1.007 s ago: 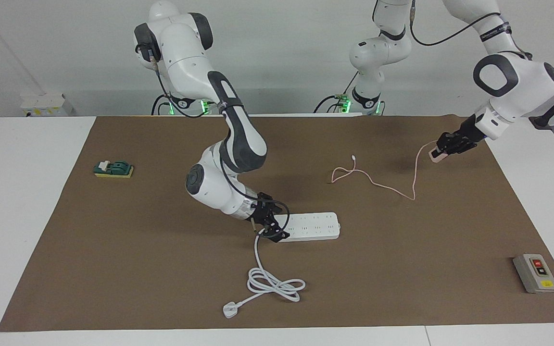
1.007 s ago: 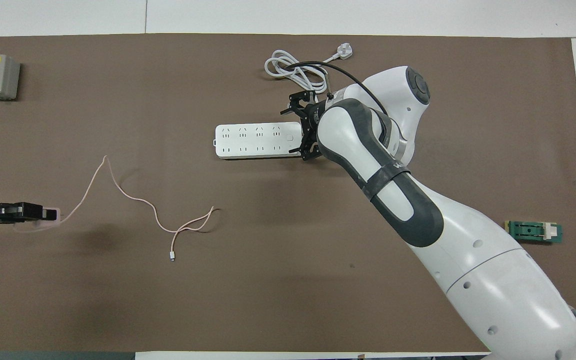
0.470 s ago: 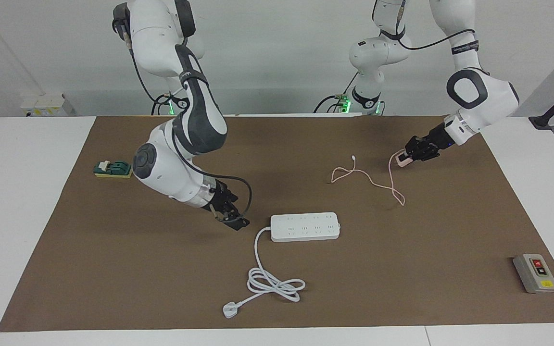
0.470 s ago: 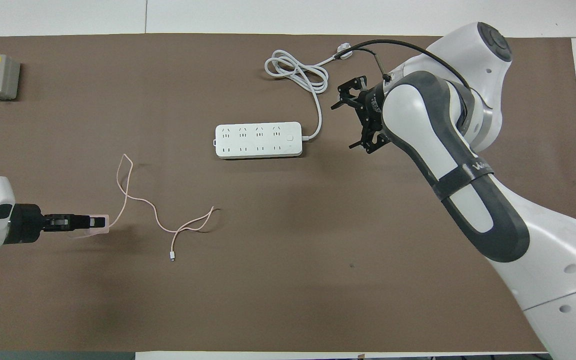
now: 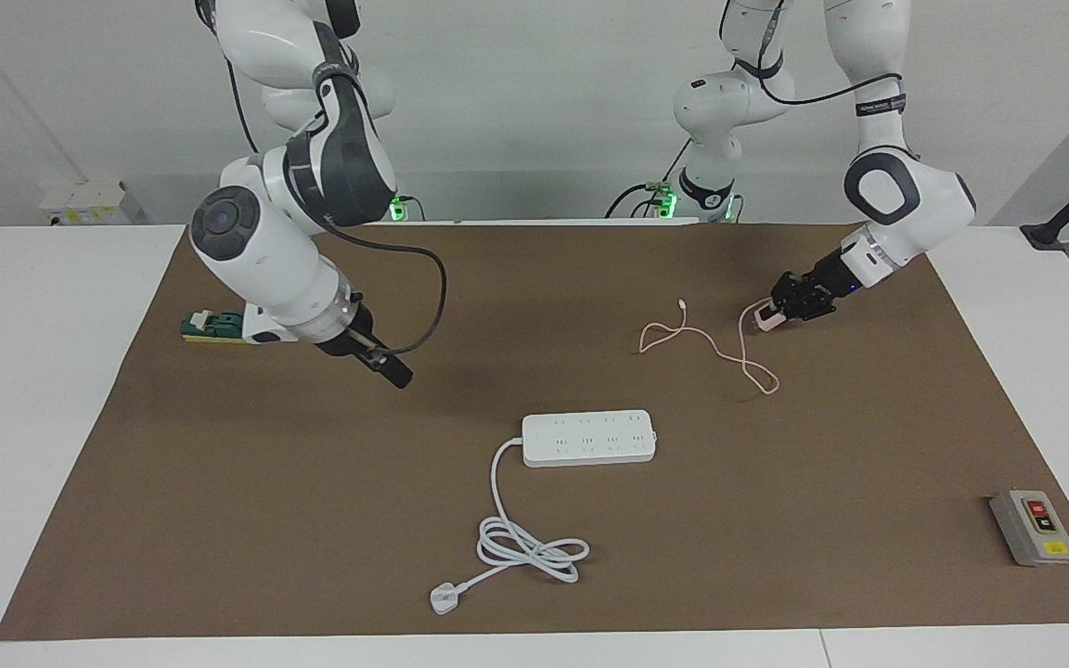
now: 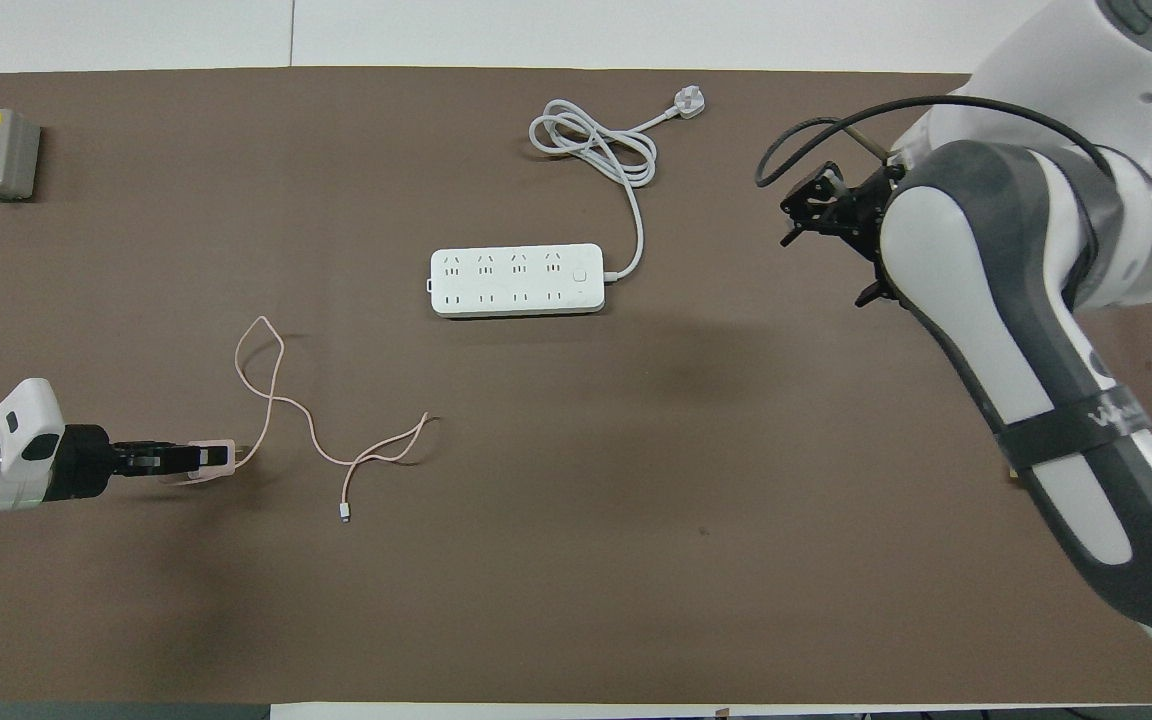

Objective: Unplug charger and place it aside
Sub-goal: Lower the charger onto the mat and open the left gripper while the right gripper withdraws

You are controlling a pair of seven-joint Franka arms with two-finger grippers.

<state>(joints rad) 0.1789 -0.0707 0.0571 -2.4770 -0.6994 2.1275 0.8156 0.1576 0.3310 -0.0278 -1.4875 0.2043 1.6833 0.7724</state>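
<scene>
Lowering toward the brown mat, the left claw (image 5: 780,311) is bringing the charger (image 5: 766,316) down and inward, toward the middle of the desk (image 5: 52,399), compared with a second ago, when it was holding the pale-pink cube higher and farther out toward the left arm's end; its fingers are clamped on the cube, which is now sitting low over the mat, though whether it is touching I cannot tell. Meanwhile the right claw (image 5: 395,375) is pulling away from the white power strip (image 5: 589,438), whose cord end it was bracing a second ago, and is now hanging above bare mat at about ten o'clock from the strip in the facing view; how wide it is standing I cannot tell. Judging from this, the unplugging is done, since no socket on the strip is occupied, and the setting-aside is nearly finished, with only the release remaining. The charger is lying at about two o'clock from the strip in the facing view, well apart from it and nearer to the robots. In the overhead view its long axis is running along the three-to-nine o'clock line, in line with the claw, with the free end pointing toward three o'clock. Its thin pink cable (image 5: 711,345) is running back past that end from the claw's side, trailing in loose loops across the mat toward the middle.
</scene>
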